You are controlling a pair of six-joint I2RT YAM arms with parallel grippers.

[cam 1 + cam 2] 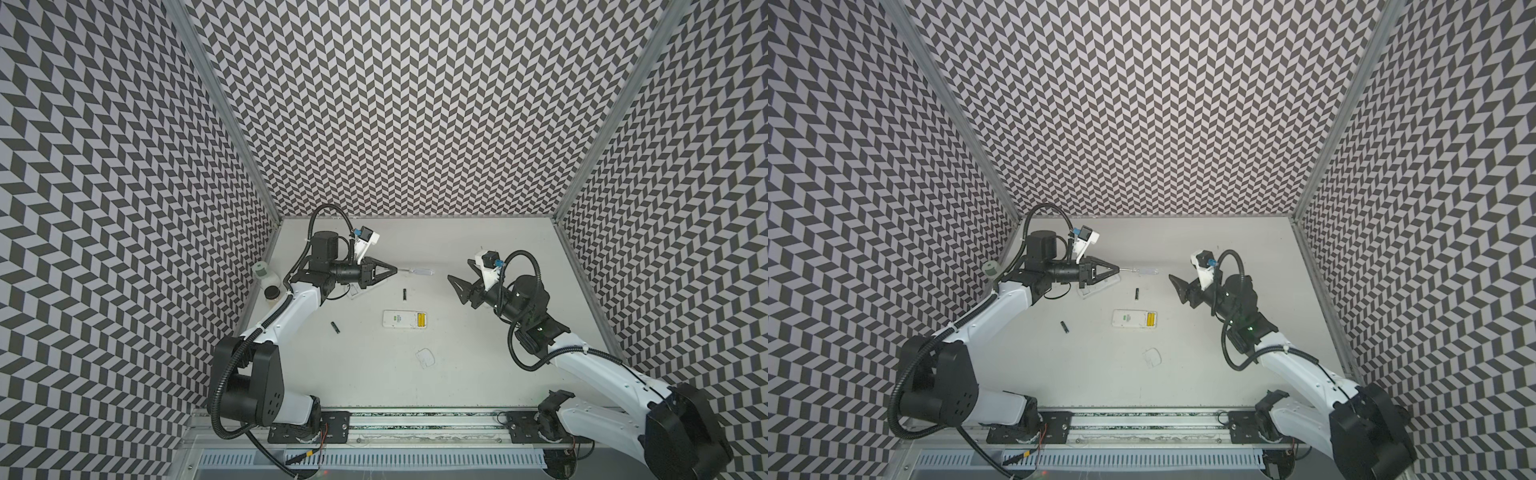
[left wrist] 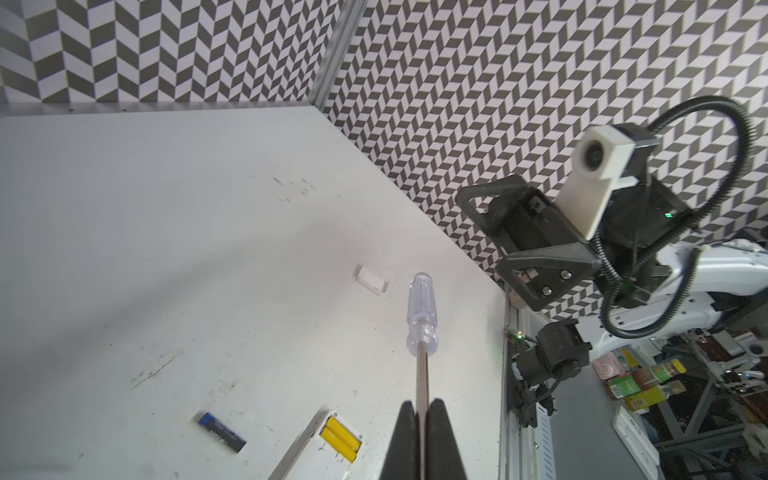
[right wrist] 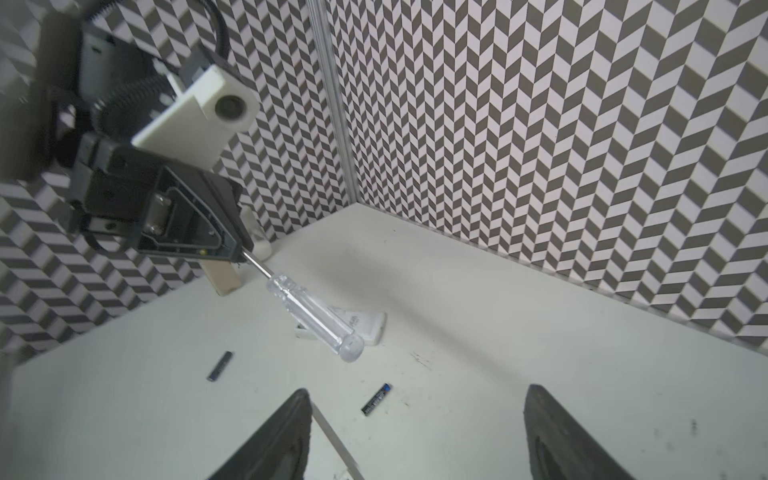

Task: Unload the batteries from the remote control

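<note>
Clamps the left pincer (image 1: 394, 270) shut on the screwdriver's (image 1: 419, 272) metal shaft and holds the right pincer (image 3: 417, 390) wide and empty at right. Finds two yellow batteries (image 1: 421, 320) seated in the remote control (image 1: 397, 320) mid-way along the bench (image 1: 478, 365), with black batteries (image 1: 404, 294) loose beyond and left of it. Likely handles as light, stiff, slick rollers: best levered at an end, then pinched mid-length.
</note>
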